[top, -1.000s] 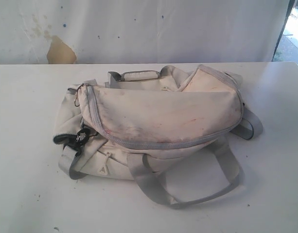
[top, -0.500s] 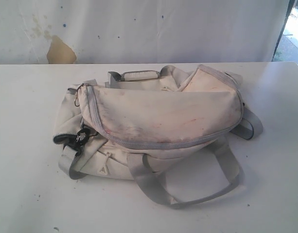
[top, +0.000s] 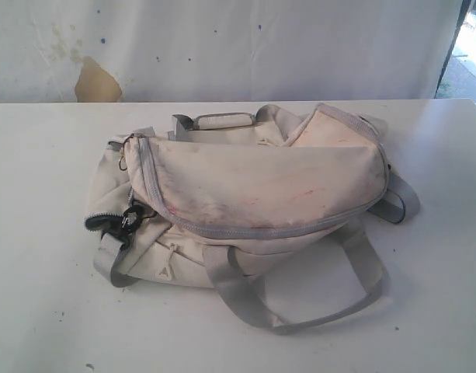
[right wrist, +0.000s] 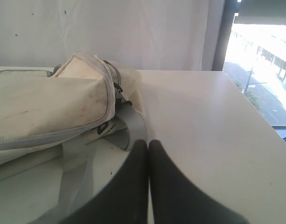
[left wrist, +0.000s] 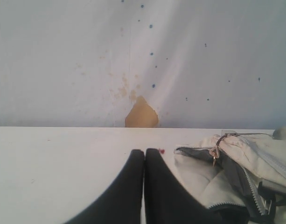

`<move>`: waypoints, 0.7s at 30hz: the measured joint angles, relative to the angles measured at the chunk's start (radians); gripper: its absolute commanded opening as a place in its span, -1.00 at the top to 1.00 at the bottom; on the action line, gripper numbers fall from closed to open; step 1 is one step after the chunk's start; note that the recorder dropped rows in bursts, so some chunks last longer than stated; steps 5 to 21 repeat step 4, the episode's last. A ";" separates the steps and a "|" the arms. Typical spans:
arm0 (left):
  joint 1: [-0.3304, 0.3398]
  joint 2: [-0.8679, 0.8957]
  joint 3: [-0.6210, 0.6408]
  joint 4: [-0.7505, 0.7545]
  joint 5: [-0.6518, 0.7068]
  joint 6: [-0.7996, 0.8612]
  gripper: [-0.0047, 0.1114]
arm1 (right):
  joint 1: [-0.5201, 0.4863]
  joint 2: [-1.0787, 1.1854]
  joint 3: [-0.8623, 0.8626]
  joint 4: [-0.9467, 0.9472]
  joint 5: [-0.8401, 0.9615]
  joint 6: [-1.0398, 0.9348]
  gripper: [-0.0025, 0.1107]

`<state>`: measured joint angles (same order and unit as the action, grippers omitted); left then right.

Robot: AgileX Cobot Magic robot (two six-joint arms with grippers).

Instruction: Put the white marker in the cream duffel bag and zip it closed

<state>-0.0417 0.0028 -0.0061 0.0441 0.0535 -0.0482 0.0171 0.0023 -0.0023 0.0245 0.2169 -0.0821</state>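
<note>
The cream duffel bag (top: pixel 253 186) lies on its side in the middle of the white table (top: pixel 43 171), its grey zipper trim running round the top flap. Its left end (left wrist: pixel 236 172) shows a zip pull and a partly open zip. The white marker is out of view. Neither arm shows in the exterior view. My left gripper (left wrist: pixel 144 151) is shut and empty, hovering over the table beside the bag's left end. My right gripper (right wrist: pixel 148 141) is also shut and empty, held well above the table and back from the bag.
A grey handle loop (top: pixel 300 291) lies flat on the table in front of the bag. A black clip (top: pixel 129 217) hangs at the bag's left end. A white stained backdrop (top: pixel 222 47) stands behind the table. The table's right edge (right wrist: pixel 254 116) lies near a window.
</note>
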 measured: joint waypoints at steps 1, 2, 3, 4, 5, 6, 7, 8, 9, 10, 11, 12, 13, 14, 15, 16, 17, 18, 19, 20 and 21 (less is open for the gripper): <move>0.000 0.000 0.000 0.000 0.000 0.000 0.92 | 0.000 0.000 0.000 0.000 0.000 0.000 0.96; 0.000 0.000 0.000 0.000 0.000 0.000 0.92 | 0.000 0.000 0.000 0.002 0.000 0.000 0.96; 0.000 0.000 0.000 0.000 0.000 0.000 0.92 | 0.000 0.000 0.000 0.002 0.000 0.000 0.96; 0.000 0.000 0.000 0.000 0.000 0.000 0.92 | 0.000 0.000 0.000 0.002 0.000 0.000 0.96; 0.000 0.000 0.000 0.000 0.000 0.000 0.92 | 0.000 0.000 0.000 0.002 0.000 0.000 0.96; 0.000 0.000 0.000 0.000 0.000 0.000 0.92 | 0.000 0.000 0.000 0.002 0.000 0.000 0.96; 0.000 0.000 0.000 0.000 0.000 0.000 0.92 | 0.000 0.000 0.000 0.002 0.000 0.000 0.96; 0.000 0.000 0.000 0.000 0.000 0.000 0.92 | 0.000 0.000 0.000 0.002 0.000 0.000 0.96; 0.000 0.000 0.000 0.000 0.000 0.000 0.92 | 0.000 0.000 0.000 0.002 0.000 0.000 0.96; 0.000 0.000 0.000 0.000 0.000 0.000 0.92 | 0.000 0.000 0.000 0.002 0.000 0.000 0.96; 0.000 0.000 0.000 0.000 0.000 0.000 0.92 | 0.000 0.000 0.000 0.002 0.000 0.000 0.96; 0.000 0.000 0.000 0.000 0.000 0.000 0.92 | 0.000 0.000 0.000 0.002 0.000 0.000 0.96; 0.000 0.000 0.000 0.000 0.000 0.000 0.92 | 0.000 0.000 0.000 0.002 0.000 0.000 0.96; 0.000 0.000 0.000 0.000 0.000 0.000 0.92 | 0.000 0.000 0.000 0.002 0.000 0.000 0.96; 0.000 0.000 0.000 0.000 0.000 0.000 0.92 | 0.000 0.000 0.000 0.002 0.000 0.000 0.96; 0.000 0.000 0.000 0.000 0.000 0.000 0.92 | 0.000 0.000 0.000 0.002 0.000 0.000 0.96; 0.000 0.000 0.000 0.000 0.000 0.000 0.92 | 0.000 0.000 0.000 0.002 0.000 0.000 0.96; 0.000 0.000 0.000 0.000 0.000 0.000 0.92 | 0.000 0.000 0.000 0.002 0.000 0.000 0.96; 0.000 0.000 0.000 0.000 0.000 0.000 0.92 | 0.000 0.000 0.000 0.002 0.000 0.000 0.96; 0.000 0.000 0.000 0.000 0.000 0.000 0.92 | 0.000 0.000 0.000 0.002 0.000 0.000 0.96; 0.000 0.000 0.000 0.000 0.000 0.000 0.92 | 0.000 0.000 0.000 0.002 0.000 0.000 0.96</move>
